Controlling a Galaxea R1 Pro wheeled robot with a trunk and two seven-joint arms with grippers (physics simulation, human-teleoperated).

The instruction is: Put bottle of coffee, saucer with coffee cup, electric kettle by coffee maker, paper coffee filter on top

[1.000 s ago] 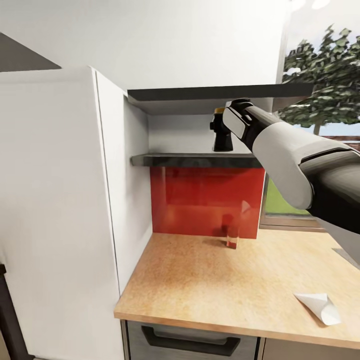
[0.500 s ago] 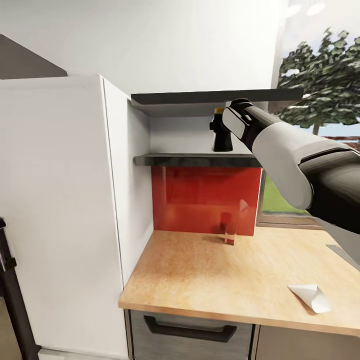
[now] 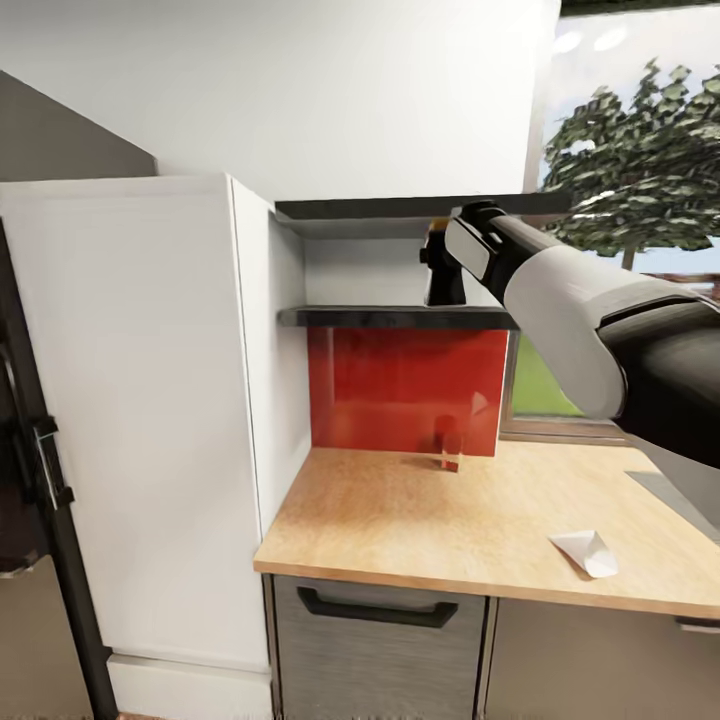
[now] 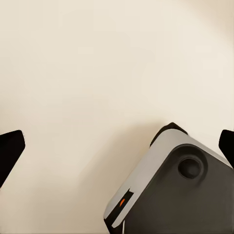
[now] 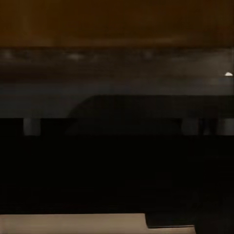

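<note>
I see a matt wood-grain countertop [image 3: 420,520], a glossy red backsplash [image 3: 400,390] (mirror-like), and a white paper filter [image 3: 587,552].

Head view faces the countertop [image 3: 420,520] from nearby; right wrist view presses close on dark surfaces.

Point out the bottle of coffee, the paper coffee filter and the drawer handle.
bottle of coffee [image 3: 441,285]: head view, its dark body on the shelf.
paper coffee filter [image 3: 587,552]: head view, middle of the white cone.
drawer handle [image 3: 375,609]: head view, middle of the dark bar.
</note>
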